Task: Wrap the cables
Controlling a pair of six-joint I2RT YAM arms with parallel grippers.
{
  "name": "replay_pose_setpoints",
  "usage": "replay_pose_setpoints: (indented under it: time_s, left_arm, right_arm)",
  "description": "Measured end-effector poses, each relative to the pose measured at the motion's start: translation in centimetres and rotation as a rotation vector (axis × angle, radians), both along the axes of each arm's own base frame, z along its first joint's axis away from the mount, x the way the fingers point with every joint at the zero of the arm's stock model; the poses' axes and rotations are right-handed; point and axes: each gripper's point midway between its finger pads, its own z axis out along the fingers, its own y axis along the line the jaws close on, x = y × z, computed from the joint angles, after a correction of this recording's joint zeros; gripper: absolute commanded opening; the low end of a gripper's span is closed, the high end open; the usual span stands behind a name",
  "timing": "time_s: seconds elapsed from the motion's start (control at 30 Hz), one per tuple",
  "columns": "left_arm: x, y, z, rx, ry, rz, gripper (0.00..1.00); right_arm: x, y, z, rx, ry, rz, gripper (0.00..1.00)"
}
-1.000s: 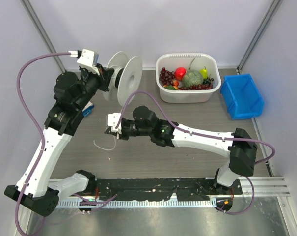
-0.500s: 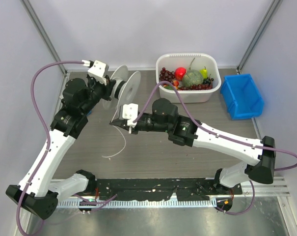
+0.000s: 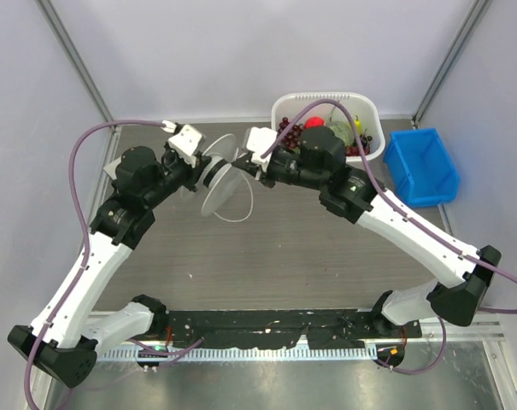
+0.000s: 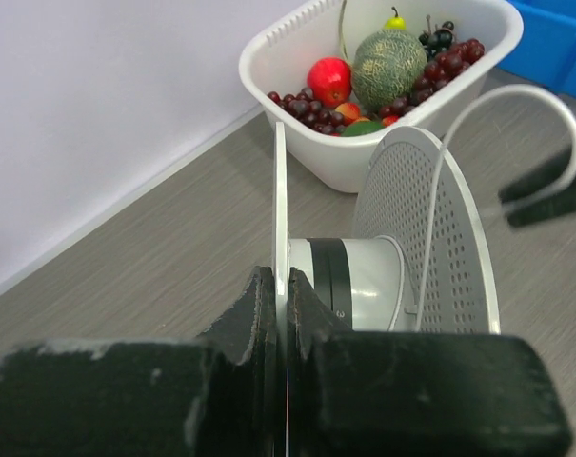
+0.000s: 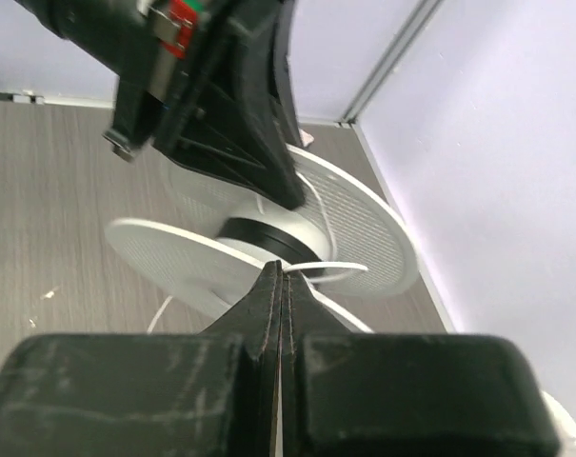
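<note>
Jaws of the left gripper [image 4: 279,286] pressed together on the thin rim of the nearer flange of the spool [image 4: 349,276], holding it edge-on with the hub pointing sideways. Jaws of the right gripper [image 5: 280,281] squeezed tight on the cable [image 4: 438,171], tips just beside the hub.

From the hub, a climb of cord over the perforated far flange, then an arc through the air to the right gripper's dark fingertips. Seen from above, a slack loop of the same cord hanging below the spool. Cannot tell whether that loop or the lower flange edge touches the surface [image 3: 284,256].

Both grippers nearly tip to tip just left of the middle of the surface, close to the back wall [image 3: 241,51]. White basket [image 4: 326,157] of fruit just behind the right arm's wrist, close to the far flange. Blue bin [image 3: 425,162] well apart, against the right edge. Widest open room toward the arm bases, a bare grey stretch in front of the spool.
</note>
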Motion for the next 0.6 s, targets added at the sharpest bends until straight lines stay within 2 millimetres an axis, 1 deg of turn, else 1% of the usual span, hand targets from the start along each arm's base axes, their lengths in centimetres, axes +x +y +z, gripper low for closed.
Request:
replay_pose_setpoints:
  time_s: [0.07, 0.2, 0.33, 0.43, 0.53, 0.6]
  left_arm:
    - [-0.2, -0.2, -0.4, 0.018, 0.003, -0.019, 0.0]
    - [-0.8, -0.4, -0.4, 0.039, -0.007, -0.056, 0.0]
    - [-2.0, -0.9, -0.3, 0.029, 0.004, -0.111, 0.0]
    - [-3.1, -1.7, -0.2, 0.005, 0.024, -0.169, 0.0]
    - [-3.9, -2.2, 0.4, -0.026, 0.041, -0.208, 0.0]
    - [-4.6, -2.5, 1.5, -0.055, 0.047, -0.233, 0.0]
  right_arm:
    - [0.7, -1.4, -0.1, -0.024, -0.012, -0.018, 0.01]
    - [2.0, -4.3, -0.2, -0.08, -0.041, -0.045, 0.01]
    - [4.4, -8.2, -0.6, -0.138, -0.075, -0.115, 0.01]
    - [6.5, -11.1, -1.2, -0.174, -0.087, -0.171, 0.01]
    - [7.7, -12.8, -2.0, -0.198, -0.084, -0.196, 0.01]
    - [8.1, -13.5, -2.9, -0.208, -0.071, -0.195, 0.01]
